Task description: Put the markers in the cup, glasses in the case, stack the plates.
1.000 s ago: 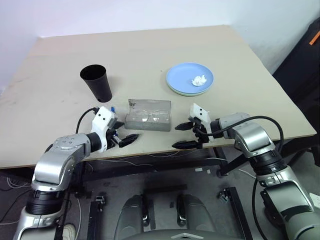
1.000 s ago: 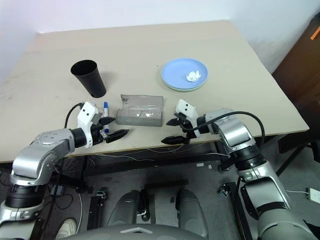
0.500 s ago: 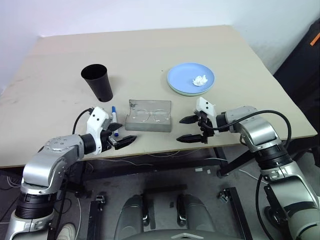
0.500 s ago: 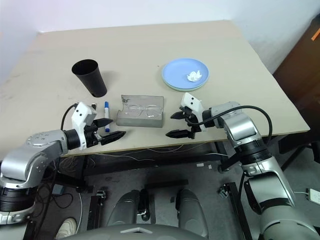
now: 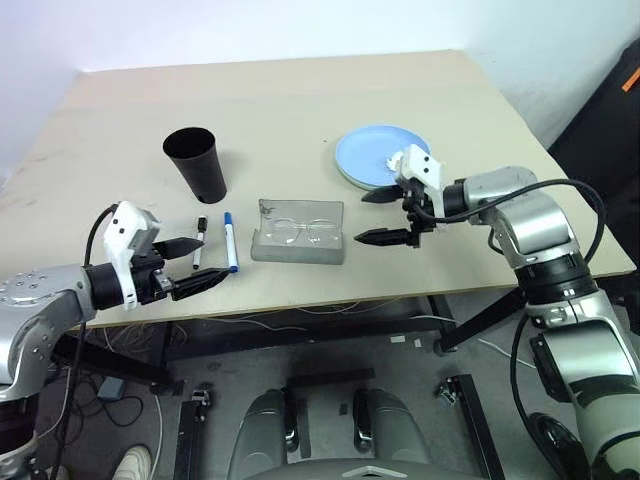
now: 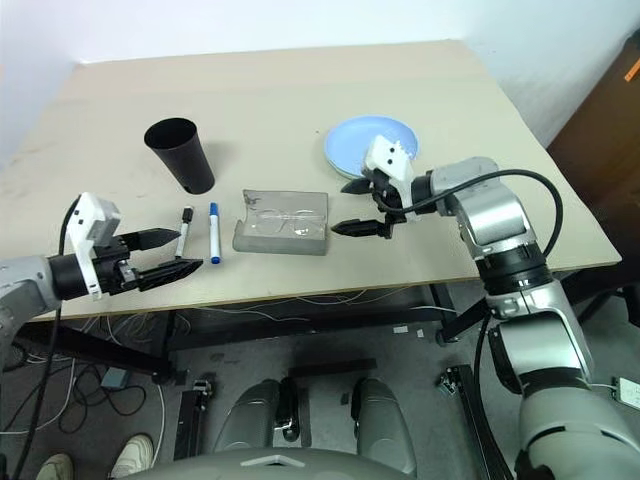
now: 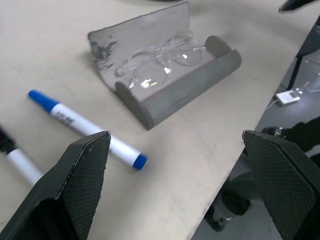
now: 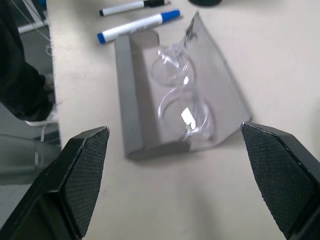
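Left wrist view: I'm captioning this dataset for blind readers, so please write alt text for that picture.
An open grey glasses case lies on a beige table with clear glasses inside it. Beside the case lies a blue-capped marker, with part of a black-capped marker past it. The left hand's two black fingers stand wide apart, holding nothing.

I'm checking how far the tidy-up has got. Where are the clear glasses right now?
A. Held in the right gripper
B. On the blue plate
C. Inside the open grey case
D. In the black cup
C. The glasses lie in the open case with its lid standing up behind them; both the left gripper and the right gripper are open and hold nothing.
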`<act>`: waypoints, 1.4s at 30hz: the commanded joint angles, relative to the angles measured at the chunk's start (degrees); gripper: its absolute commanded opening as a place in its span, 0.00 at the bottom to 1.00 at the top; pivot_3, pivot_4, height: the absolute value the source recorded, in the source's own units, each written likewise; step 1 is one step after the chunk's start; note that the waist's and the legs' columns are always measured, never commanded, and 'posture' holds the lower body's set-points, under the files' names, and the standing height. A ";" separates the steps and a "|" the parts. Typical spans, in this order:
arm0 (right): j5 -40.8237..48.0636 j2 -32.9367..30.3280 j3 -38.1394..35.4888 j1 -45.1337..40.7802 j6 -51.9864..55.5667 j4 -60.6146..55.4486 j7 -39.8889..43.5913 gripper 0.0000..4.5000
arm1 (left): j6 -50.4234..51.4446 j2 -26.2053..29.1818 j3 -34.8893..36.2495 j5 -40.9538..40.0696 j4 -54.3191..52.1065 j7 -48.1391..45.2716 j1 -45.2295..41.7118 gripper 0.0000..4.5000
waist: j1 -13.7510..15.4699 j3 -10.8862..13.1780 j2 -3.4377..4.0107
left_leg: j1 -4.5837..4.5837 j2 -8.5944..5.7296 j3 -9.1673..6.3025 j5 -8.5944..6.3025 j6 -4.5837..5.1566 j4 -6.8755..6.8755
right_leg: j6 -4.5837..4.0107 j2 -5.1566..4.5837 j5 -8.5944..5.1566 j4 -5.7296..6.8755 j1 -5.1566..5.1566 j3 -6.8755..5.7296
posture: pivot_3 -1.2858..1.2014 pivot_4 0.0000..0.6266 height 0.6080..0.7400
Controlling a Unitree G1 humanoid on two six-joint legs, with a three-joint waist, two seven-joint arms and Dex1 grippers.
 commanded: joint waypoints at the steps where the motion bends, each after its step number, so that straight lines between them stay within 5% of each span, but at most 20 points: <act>1: -0.80 3.07 1.80 -5.06 1.28 0.94 -0.67 0.99 | -4.95 1.48 2.00 -0.14 -2.99 -3.13 2.08 0.99 | -0.29 0.00 -0.01 | -0.01 0.01 0.04 -0.01 0.01 -0.04 | 0.00 -0.02 0.01 -0.01 0.03 0.00 | 0.52 0.24 1.00; 15: -7.10 18.94 7.94 -12.44 0.70 18.00 -7.82 0.99 | -13.80 3.10 1.94 2.01 -5.82 -7.13 10.54 0.99 | -0.23 0.00 -0.01 | -0.05 0.03 0.16 -0.01 0.00 -0.17 | -0.02 0.01 0.02 -0.07 -0.09 0.00 | 0.52 0.24 1.00; 30: -13.24 21.67 7.25 -16.01 -8.09 35.63 -11.21 0.99 | -13.64 1.85 -1.35 1.37 -6.63 -4.52 10.00 0.99 | -0.43 0.00 0.00 | -0.04 0.02 0.25 0.03 -0.06 -0.19 | -0.03 0.13 0.03 0.02 0.05 0.00 | 0.52 0.24 1.00; 34: -14.11 22.07 7.82 -15.79 -9.52 34.33 -9.86 0.79 | -13.62 1.74 -2.16 1.31 -6.34 -4.25 9.28 0.99 | -0.41 0.00 0.00 | -0.06 0.01 0.24 0.03 -0.06 -0.19 | -0.03 0.13 0.03 0.01 0.04 0.00 | 0.52 0.24 1.00; 42: -16.25 22.07 8.69 -16.53 -10.28 32.58 -7.15 0.79 | -13.90 1.52 -3.65 1.69 -5.55 -4.14 8.28 0.99 | -0.41 0.00 0.00 | -0.05 0.01 0.28 0.03 -0.06 -0.19 | -0.03 0.15 0.03 0.02 0.05 0.00 | 0.52 0.24 1.00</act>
